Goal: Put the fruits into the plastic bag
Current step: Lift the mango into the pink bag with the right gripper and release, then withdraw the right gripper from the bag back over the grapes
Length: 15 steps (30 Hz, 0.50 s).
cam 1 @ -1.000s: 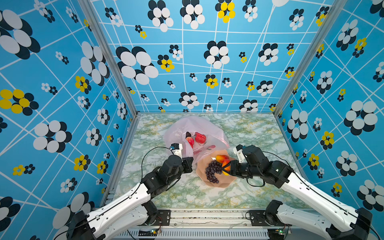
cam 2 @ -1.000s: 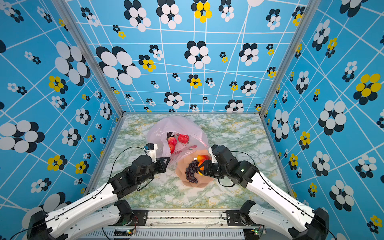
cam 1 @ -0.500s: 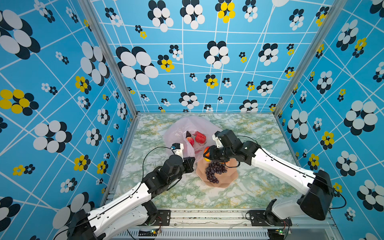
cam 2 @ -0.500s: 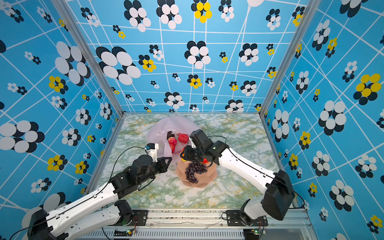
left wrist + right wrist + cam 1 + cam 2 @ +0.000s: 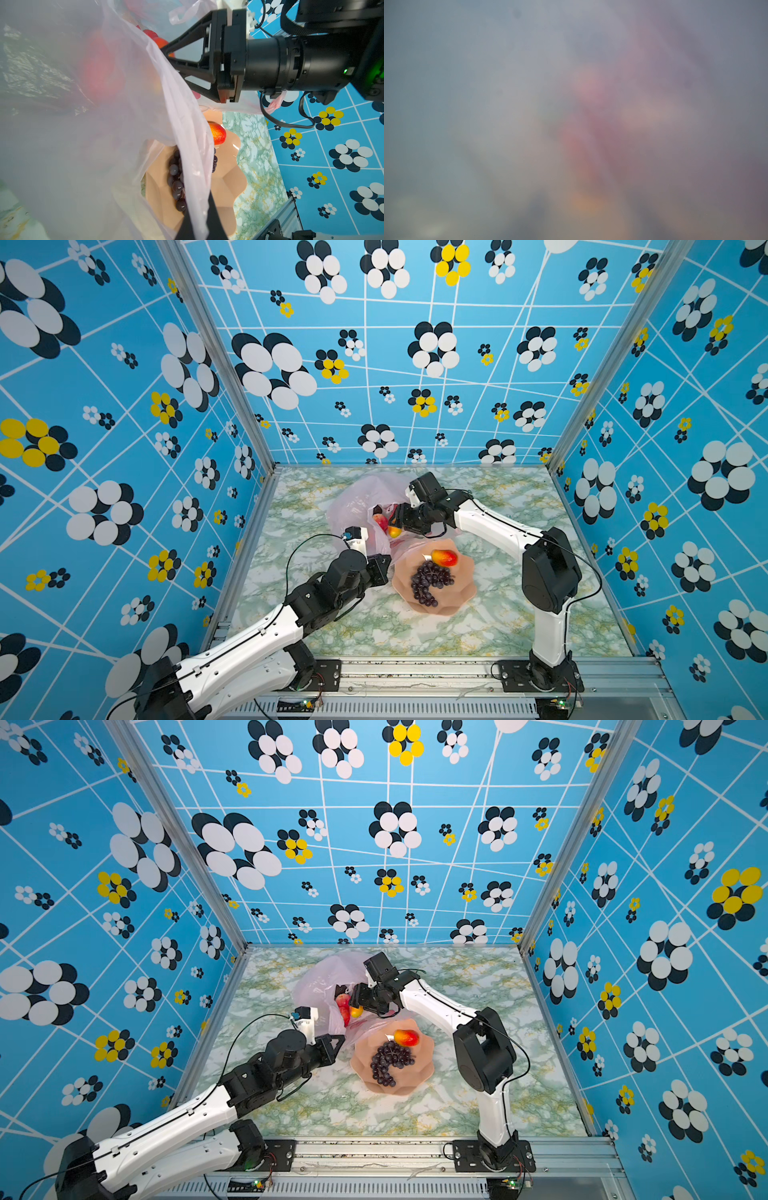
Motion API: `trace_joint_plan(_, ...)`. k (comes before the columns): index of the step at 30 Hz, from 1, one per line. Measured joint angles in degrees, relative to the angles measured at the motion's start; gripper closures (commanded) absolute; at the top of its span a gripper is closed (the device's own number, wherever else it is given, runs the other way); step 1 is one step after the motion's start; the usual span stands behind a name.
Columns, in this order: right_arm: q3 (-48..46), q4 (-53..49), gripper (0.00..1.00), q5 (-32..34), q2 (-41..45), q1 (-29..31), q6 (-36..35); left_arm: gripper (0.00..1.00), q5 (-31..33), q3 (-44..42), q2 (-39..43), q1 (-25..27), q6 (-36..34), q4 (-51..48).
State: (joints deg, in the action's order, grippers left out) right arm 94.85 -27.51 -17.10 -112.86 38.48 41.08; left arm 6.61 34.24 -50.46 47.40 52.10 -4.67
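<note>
Left gripper (image 5: 383, 566), nearest the front rail above the marbled table (image 5: 498, 622): jaws pressed together on the near edge of the plastic bag (image 5: 357, 499). In the left wrist view the film passes between its black fingers (image 5: 217, 228).

Just beside it, to the right in both top views, the peach scalloped bowl (image 5: 461, 593) stands on the table, with bag film draped over its far left rim. The bowl contains a dark purple grape bunch (image 5: 428, 583) and, at its far side, a red-yellow mango (image 5: 444, 558).

Behind the bowl the bag lies with its mouth raised toward the front. Inside the mouth are a red fruit (image 5: 380, 521) and a yellow-orange fruit (image 5: 394, 532).

Right gripper (image 5: 397, 517) reaches into the mouth from the right, directly over the yellow-orange fruit. The jaws are partly open — whether they are moving cannot be told. The right wrist view shows a grey, pink and orange blur
</note>
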Motion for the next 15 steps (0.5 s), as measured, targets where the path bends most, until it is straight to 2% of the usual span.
trace_joint_plan(3,0.11,1.16,0.13,-0.17,1.79,0.09,-0.63,1.00,0.00,0.00,0.04,0.02,0.02,0.02)
trace_joint_plan(9,-1.46,1.46,0.09,0.22,9.22,0.11,-3.10,1.00,0.02,0.00,0.17,0.37,0.02,0.48)
trace_joint_plan(11,-3.98,1.92,0.06,0.26,13.25,0.11,-3.89,1.00,0.02,0.00,0.44,0.37,0.04,0.48)
trace_joint_plan(12,-5.35,2.05,0.01,0.26,15.30,0.11,-4.35,1.00,0.02,0.00,0.68,0.37,0.04,0.48)
trace_joint_plan(15,-9.66,2.71,0.01,0.39,21.77,0.15,-6.29,1.00,0.04,-0.04,1.51,0.37,0.31,0.48)
